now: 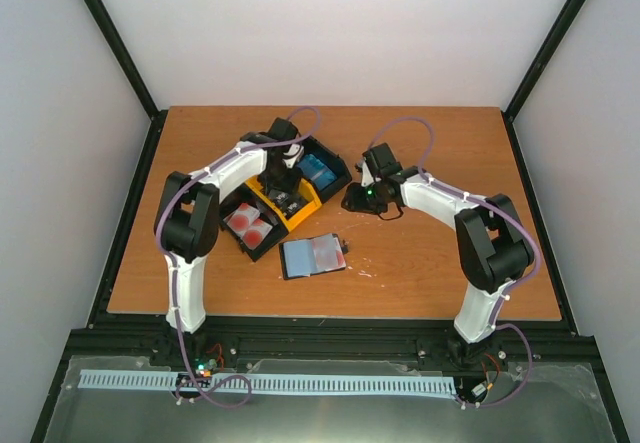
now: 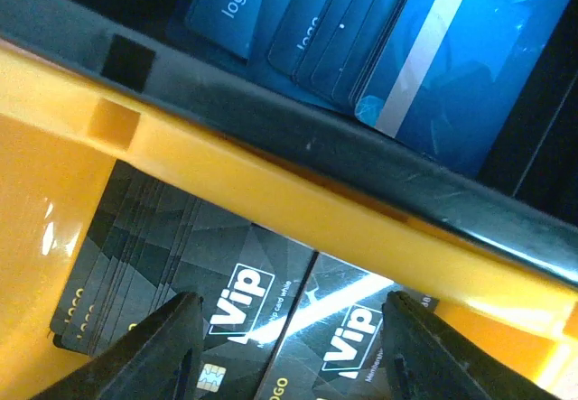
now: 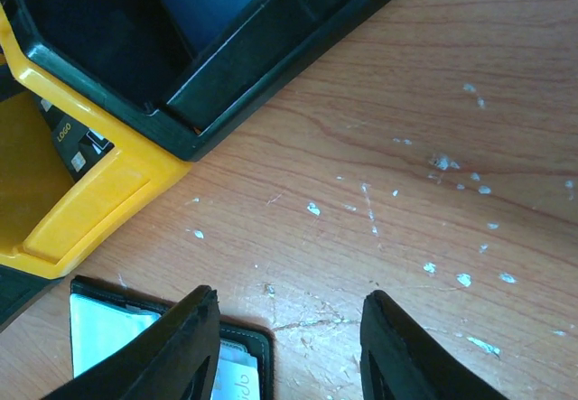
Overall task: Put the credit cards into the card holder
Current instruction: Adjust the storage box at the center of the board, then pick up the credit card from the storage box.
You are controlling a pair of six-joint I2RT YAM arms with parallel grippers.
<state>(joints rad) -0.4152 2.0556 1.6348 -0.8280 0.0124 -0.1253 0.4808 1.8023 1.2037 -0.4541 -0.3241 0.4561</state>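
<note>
Glossy black VIP credit cards [image 2: 262,283] fanned in yellow tray compartment [image 2: 271,183], black folding card holder [image 1: 313,256] open on wooden table [image 1: 430,263], left gripper [image 2: 289,350] wide apart over cards, right gripper [image 3: 289,337] apart, empty, beside holder.

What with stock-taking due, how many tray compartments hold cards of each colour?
Red cards: 1 compartment
Black cards: 1 compartment
Blue cards: 1 compartment
Total: 3 compartments
</note>
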